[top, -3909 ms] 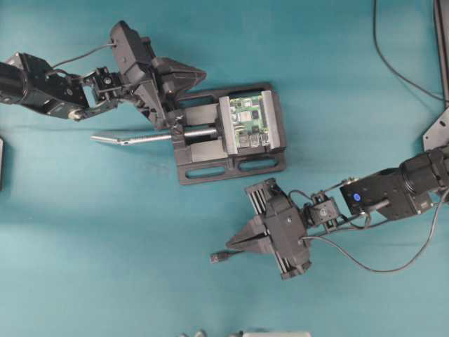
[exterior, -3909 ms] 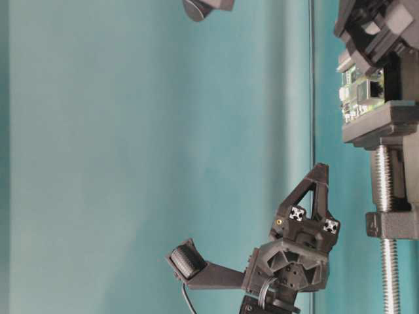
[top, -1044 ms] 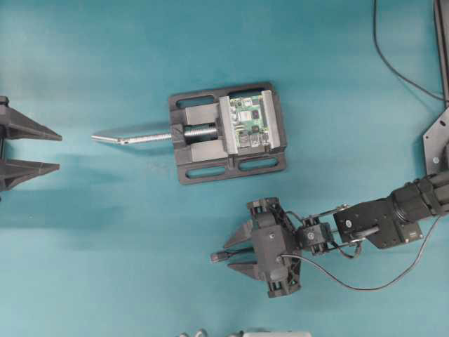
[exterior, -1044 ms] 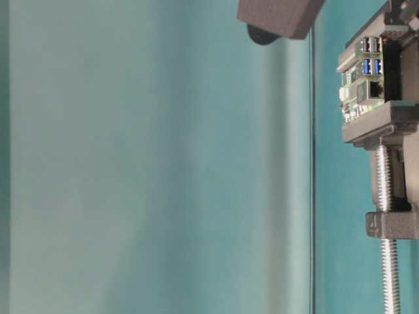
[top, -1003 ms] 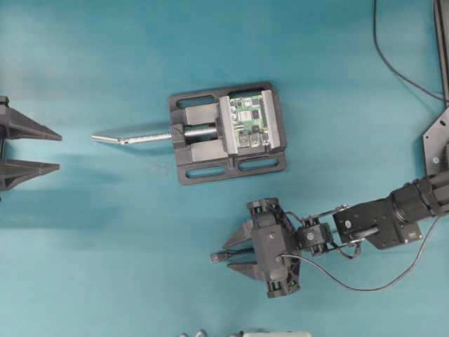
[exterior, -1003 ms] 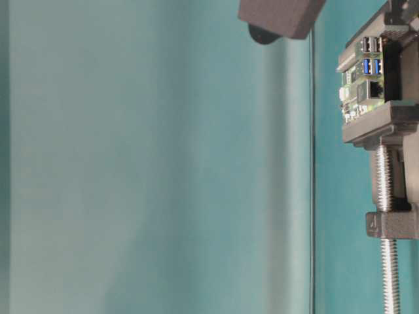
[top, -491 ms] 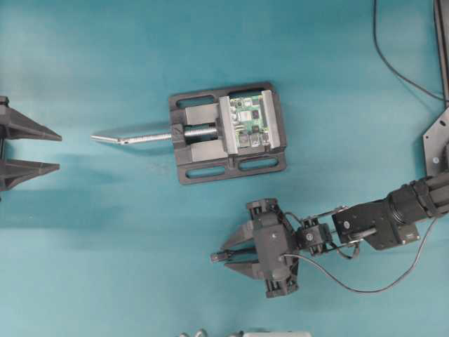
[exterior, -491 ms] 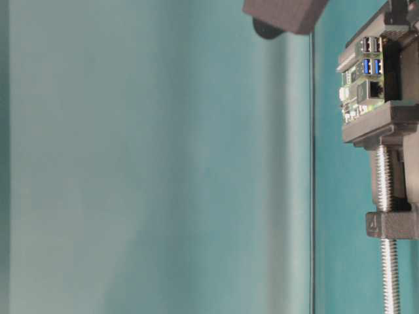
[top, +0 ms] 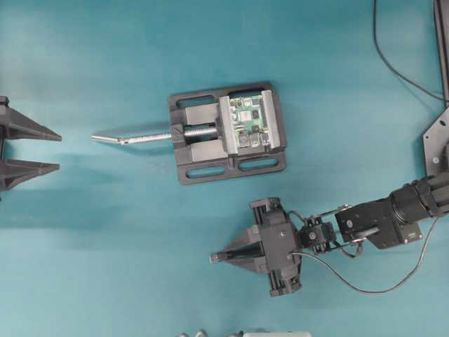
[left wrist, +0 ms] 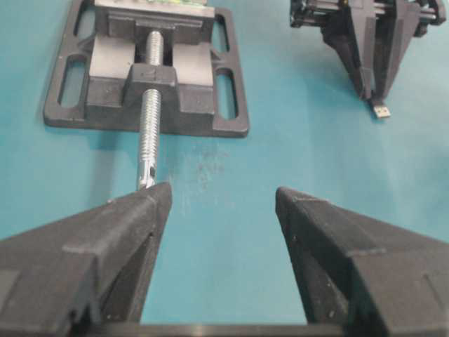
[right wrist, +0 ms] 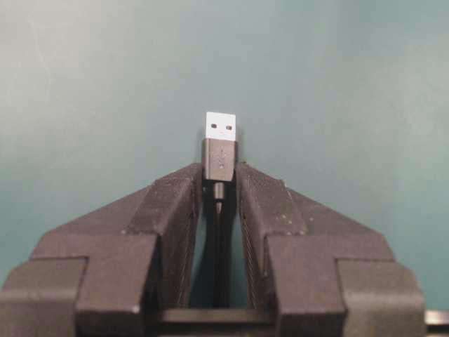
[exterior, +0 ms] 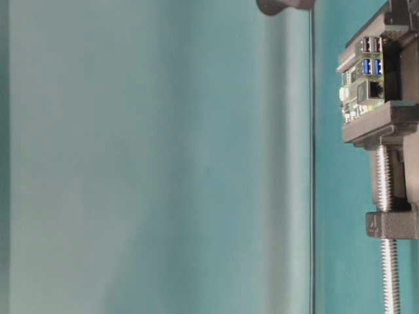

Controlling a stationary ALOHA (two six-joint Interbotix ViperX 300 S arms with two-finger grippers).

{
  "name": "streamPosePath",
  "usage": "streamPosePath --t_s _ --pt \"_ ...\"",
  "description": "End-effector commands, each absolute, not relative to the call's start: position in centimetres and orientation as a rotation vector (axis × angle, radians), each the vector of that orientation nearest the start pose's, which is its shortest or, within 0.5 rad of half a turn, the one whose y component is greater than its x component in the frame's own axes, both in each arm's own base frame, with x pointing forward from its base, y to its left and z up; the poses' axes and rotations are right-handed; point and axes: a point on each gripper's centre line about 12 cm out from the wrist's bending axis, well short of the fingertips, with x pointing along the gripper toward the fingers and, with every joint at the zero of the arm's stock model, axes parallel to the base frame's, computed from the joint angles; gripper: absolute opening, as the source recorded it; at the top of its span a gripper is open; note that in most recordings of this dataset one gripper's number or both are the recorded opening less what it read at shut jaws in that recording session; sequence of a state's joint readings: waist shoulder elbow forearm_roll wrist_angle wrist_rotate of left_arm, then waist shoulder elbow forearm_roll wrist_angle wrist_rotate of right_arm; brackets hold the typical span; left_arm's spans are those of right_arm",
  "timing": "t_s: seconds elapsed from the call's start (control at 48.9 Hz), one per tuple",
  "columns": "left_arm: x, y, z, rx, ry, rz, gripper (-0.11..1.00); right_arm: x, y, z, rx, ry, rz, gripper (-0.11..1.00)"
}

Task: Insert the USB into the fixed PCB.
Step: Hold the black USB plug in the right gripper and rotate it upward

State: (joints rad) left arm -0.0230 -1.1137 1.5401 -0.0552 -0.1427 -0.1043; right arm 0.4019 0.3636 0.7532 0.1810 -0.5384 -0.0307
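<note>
Currently the right gripper (top: pixel 214 258) lies low over the teal table (top: pixel 105 267), below the vise base (top: pixel 184 170) in the overhead view, with its fingertips pointing toward the left of that view. Its jaws are drawn in on either side of the USB (right wrist: pixel 219 149): the right wrist view shows both fingertip pads (right wrist: pixel 184 184) level with the rear of the dark plug body, with the silver metal end projecting forward beyond them and the thin cable (right wrist: pixel 219 239) running back between the fingers. Whether the pads are pressed fully against the plug cannot be told from these views. The left wrist view shows the silver plug end (left wrist: pixel 380 111) just clear of the right fingertips, close to the table surface. The left gripper (top: pixel 59 152) sits at the left edge of the overhead view, well apart from the vise, with its jaws spread wide and nothing between them. The fixed PCB (top: pixel 249 121) sits flat between the grey vise jaws at the right end of the vise base, and the silver screw rod (top: pixel 133 137) extends toward the left gripper. The table-level view shows the board's connector boxes (exterior: pixel 370 55) facing outward from the vise.
</note>
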Motion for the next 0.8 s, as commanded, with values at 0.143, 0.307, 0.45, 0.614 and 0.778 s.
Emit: streamPosePath --t_s 0.143,0.307,0.45,0.614,0.778 --pt "14.4 -0.2 15.4 -0.176 0.285 0.01 0.78 37.2 14.6 6.2 -0.014 0.584 0.266 0.2" --pt "14.0 -0.2 14.8 -0.188 0.3 0.013 0.78 37.6 14.7 6.6 -0.008 0.563 0.262 0.2" --pt "14.0 -0.2 14.8 -0.189 0.3 0.013 0.78 38.1 14.4 7.4 0.051 0.507 0.2 0.2" --pt "14.0 -0.2 14.7 -0.189 0.3 0.013 0.78 37.7 14.4 7.2 0.052 0.513 0.098 0.2" --pt "14.0 -0.3 14.8 -0.188 0.3 0.013 0.78 36.8 14.6 8.1 0.064 0.459 -0.08 0.2"
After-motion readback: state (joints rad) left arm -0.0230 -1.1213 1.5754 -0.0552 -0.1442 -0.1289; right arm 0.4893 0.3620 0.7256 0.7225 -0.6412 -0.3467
